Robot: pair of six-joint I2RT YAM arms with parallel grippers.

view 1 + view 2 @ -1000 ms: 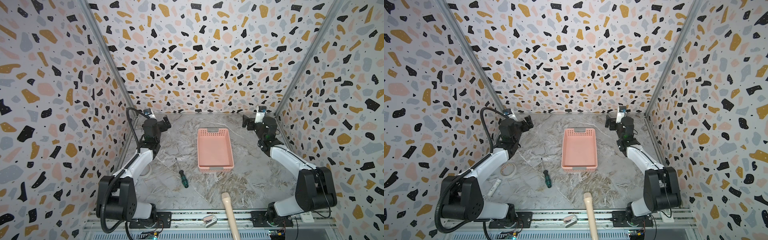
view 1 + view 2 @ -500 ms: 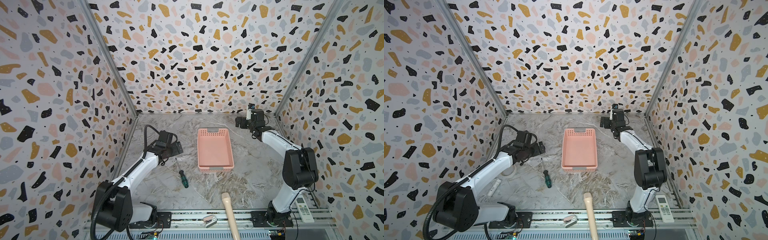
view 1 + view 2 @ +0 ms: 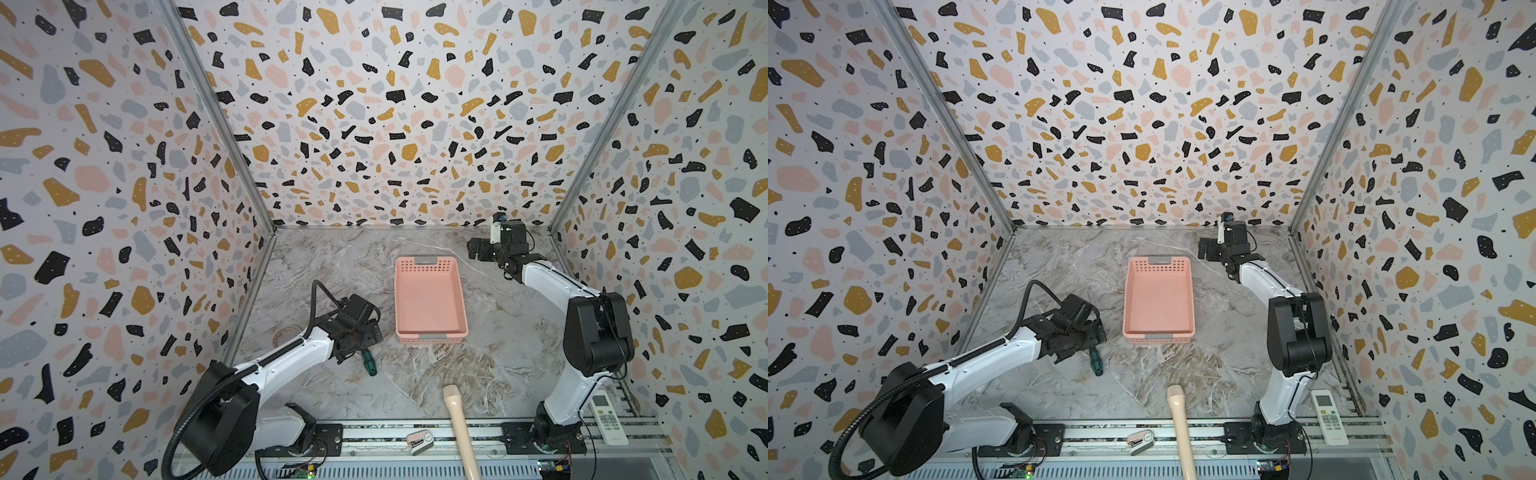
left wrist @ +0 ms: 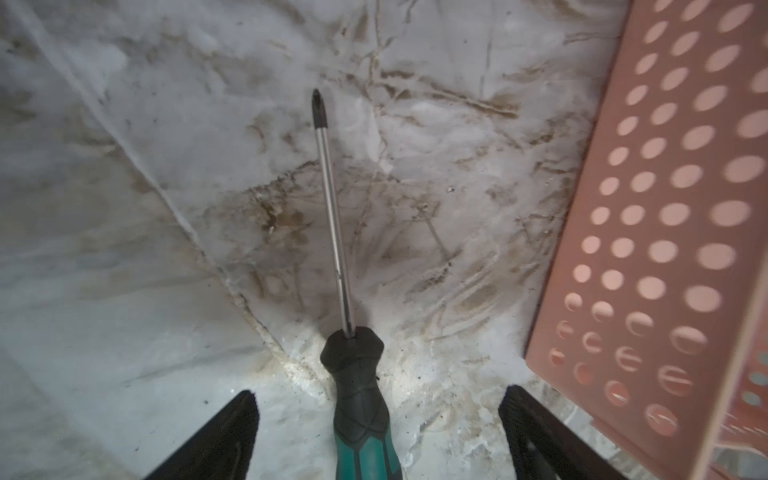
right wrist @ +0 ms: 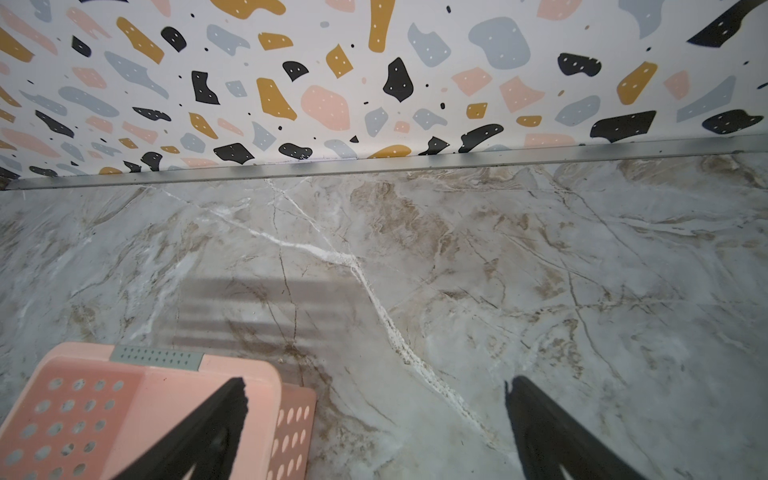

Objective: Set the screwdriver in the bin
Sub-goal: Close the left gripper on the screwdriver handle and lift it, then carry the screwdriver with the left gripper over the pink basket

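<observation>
The slim screwdriver point(image 4: 360, 386) with green-and-black handle is lying flat on the grey marbled surface point(image 3: 415, 374), near the salmon-pink perforated plastic bin point(image 3: 432, 336). The left hand point(image 4: 379, 394) is straddling its handle, wide open and gripping nothing, probably lining up a pinch. The right hand point(image 5: 376, 386) is hovering open and empty beside the bin's far end.

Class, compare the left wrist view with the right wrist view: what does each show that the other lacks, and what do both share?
Only the left wrist view shows the screwdriver, lying on the table between the open left fingers, its tip pointing away from the camera. Only the right wrist view shows the speckled wall, beyond the open right fingers. Both show part of the pink bin and the marble table.
</observation>
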